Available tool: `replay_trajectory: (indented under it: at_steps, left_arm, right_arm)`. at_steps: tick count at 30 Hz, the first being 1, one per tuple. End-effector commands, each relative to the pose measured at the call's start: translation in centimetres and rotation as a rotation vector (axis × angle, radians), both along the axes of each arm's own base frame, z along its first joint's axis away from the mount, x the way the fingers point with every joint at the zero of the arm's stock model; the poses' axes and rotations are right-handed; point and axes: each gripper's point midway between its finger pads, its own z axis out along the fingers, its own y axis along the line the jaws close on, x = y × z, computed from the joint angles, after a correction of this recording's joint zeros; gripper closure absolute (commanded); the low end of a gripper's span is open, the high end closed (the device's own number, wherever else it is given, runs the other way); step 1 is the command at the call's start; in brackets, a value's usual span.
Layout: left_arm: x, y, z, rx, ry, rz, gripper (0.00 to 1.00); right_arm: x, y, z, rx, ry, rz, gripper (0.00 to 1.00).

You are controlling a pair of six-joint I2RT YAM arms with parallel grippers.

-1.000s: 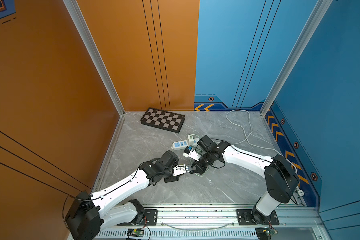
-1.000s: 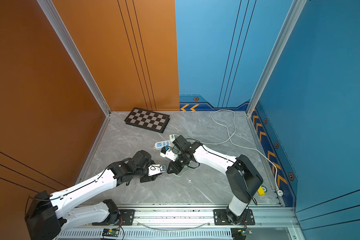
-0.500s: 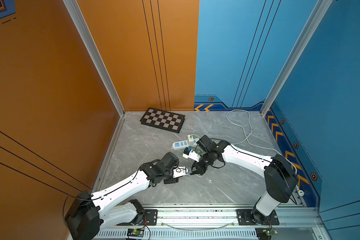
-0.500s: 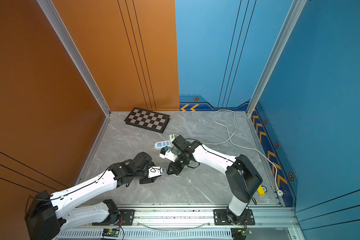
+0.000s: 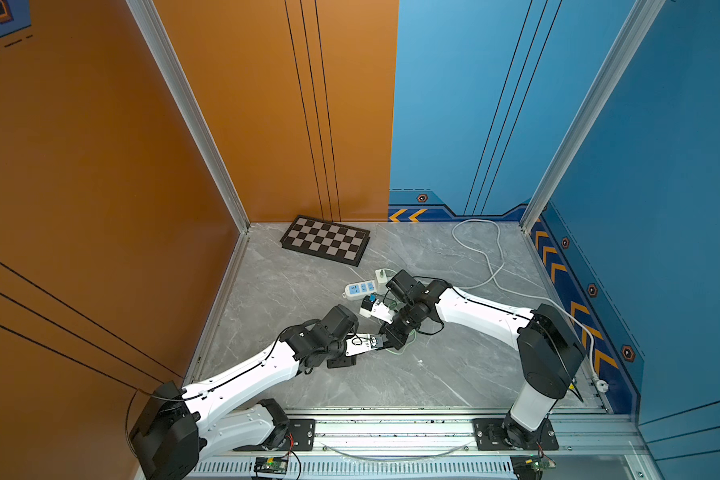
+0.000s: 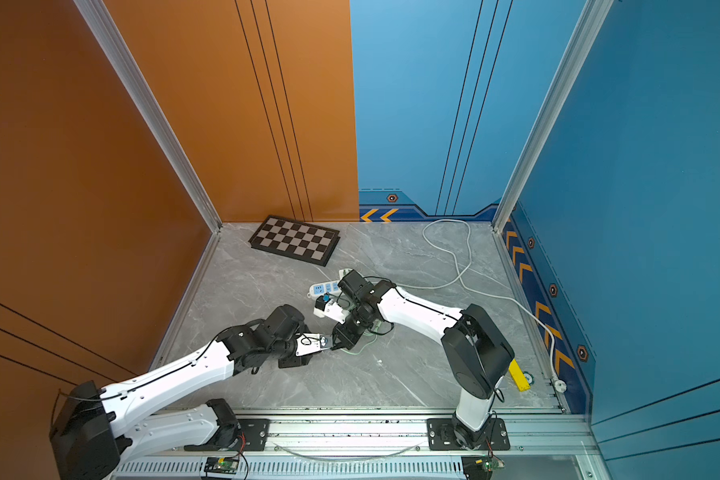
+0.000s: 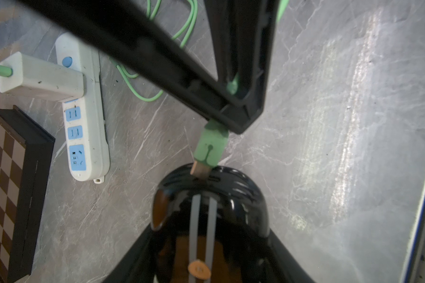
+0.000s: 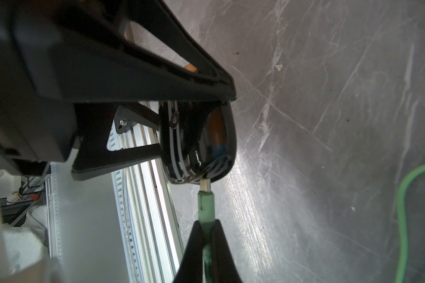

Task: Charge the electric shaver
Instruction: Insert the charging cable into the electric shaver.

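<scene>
At the far left of the table (image 5: 433, 374) a chessboard (image 5: 325, 245) lies flat, out of play. Just right of it sits the power strip (image 7: 86, 137), white charger block (image 7: 42, 76) plugged in, green cable (image 7: 187, 29) running off in loose loops.

Mid-table, nearer: left gripper (image 5: 368, 344) is clamped on the electric shaver (image 7: 206, 208), jaws part-spread against its rounded sides, held off the table with the port end facing right. The green plug (image 7: 211, 147) meets that end, and its metal tip touches the glossy shell. In the left wrist view the tip looks to land just beside the dark slot, not in it; can't tell if it has entered at all.

Right gripper (image 8: 206, 227) has its jaws pinched together on the plug's rear, where the cable leaves.

Risks, as I judge them:
- Tip off-slot, so a push skids it across the slick shell or bends it.
- Curved glossy body, so side load twists the shaver in the left jaws.
- Plug held only at its tail, so it can pivot under pressure.
- Slack cable loops near the right arm could snag and tug the plug off line.
</scene>
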Motion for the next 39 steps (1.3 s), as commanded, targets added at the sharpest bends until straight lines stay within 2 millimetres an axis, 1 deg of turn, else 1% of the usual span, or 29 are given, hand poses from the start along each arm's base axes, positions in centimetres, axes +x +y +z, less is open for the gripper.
replay_trajectory:
  at_steps: [1, 6, 15, 21, 30, 39]
  left_arm:
    - [0.0, -0.5, 1.0, -0.024, -0.026, -0.016, 1.00]
    - [0.1, -0.6, 1.1, -0.027, -0.027, -0.016, 1.00]
    - [-0.2, -0.8, 1.3, -0.040, -0.027, -0.026, 1.00]
    - [-0.6, -1.1, 1.5, -0.049, -0.028, -0.043, 1.00]
    - [-1.3, -1.9, 1.6, -0.056, -0.021, -0.083, 1.00]
    - [-1.8, -2.7, 1.6, -0.060, -0.012, -0.111, 1.00]
  right_arm:
    - [-0.4, 0.7, 0.7, 0.021, -0.003, 0.038, 1.00]
    - [-1.0, 0.7, 0.3, 0.009, -0.001, 0.049, 1.00]
    - [-0.6, 1.2, 0.6, 0.013, -0.025, 0.061, 1.00]
    - [-0.8, 1.7, 0.5, 0.003, -0.029, 0.099, 1.00]
    - [-0.7, 1.8, 0.4, -0.012, -0.040, 0.125, 1.00]
    - [-0.7, 2.5, 0.5, -0.005, -0.048, 0.144, 1.00]
